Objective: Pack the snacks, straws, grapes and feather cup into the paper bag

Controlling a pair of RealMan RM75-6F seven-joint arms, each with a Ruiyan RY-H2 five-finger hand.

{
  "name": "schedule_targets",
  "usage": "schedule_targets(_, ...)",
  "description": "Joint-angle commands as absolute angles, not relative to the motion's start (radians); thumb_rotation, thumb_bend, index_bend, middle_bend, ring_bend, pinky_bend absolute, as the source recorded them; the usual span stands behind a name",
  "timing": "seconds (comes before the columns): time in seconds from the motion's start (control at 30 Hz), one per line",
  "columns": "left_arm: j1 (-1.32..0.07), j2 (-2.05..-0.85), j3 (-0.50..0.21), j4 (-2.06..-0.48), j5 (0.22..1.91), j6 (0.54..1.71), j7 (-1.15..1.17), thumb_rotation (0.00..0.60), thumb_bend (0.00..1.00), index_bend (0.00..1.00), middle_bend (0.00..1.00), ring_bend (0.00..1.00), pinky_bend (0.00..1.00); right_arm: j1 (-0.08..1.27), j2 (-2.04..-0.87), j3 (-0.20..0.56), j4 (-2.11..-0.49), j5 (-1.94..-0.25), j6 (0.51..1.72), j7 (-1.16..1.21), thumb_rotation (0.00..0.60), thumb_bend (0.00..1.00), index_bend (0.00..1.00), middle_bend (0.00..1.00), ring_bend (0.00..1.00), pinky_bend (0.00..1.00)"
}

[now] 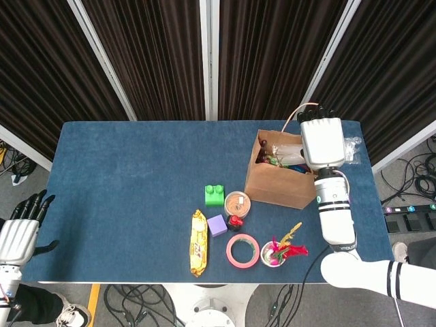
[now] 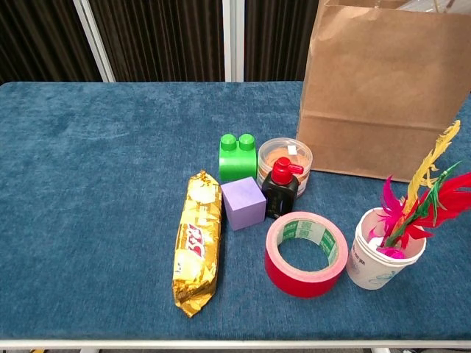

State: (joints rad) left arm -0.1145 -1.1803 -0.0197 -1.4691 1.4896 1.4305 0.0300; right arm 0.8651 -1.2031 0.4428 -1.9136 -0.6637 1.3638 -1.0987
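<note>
Our right hand [image 1: 320, 136] over paper bag [image 2: 386, 92], grip unclear; left hand [image 1: 19, 235] far from bag, fingers spread, empty.

Wide bare worktop [image 1: 129, 177] on the left; clutter of green block [image 1: 214, 195], tape roll [image 1: 242, 250] and feather cup [image 1: 275, 253] beside the paper bag [image 1: 276, 187].
</note>
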Motion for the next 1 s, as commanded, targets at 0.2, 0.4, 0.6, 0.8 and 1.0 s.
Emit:
schedule_targets(0.2,-0.119,-1.181,-0.021,-1.474,1.490,1.427,0.035,0.600,0.09,0.10,0.09,0.00,0.14,0.869,-1.184,0.442,-1.931,-0.692,1.397,-1.037,0.600,0.00,0.35,0.38,0.21,0.35)
schedule_targets(0.4,-0.119,-1.177,-0.022,-1.482,1.493,1.430,0.040,0.600,0.09,0.10,0.09,0.00,0.14,0.875,-1.181,0.466,-1.968,-0.792,1.443,-0.955,0.600,0.00,0.35,0.38,0.22,0.35)
schedule_targets(0.6,-0.117,-1.172,-0.019,-1.490,1.496,1.434,0.044,0.600,0.09,0.10,0.09,0.00,0.14,0.893,-1.174,0.494,-2.034,-0.895,1.488,-0.917,0.600,0.00,0.35,0.38,0.22,0.35)
schedule_targets(0.8,-0.119,-1.171,-0.019,-1.495,1.499,1.434,0.051,0.600,0.09,0.10,0.09,0.00,0.14,0.900,-1.138,0.510,-2.164,-0.946,1.504,-0.919,0.600,0.00,0.35,0.38,0.22,0.35)
schedule_targets(1.0,-0.120,-1.180,-0.017,-1.495,1.500,1.430,0.059,0.600,0.09,0.10,0.09,0.00,0.14,0.858,-1.085,0.436,-2.290,-0.978,1.439,-0.865,0.600,0.00,0.35,0.38,0.22,0.35)
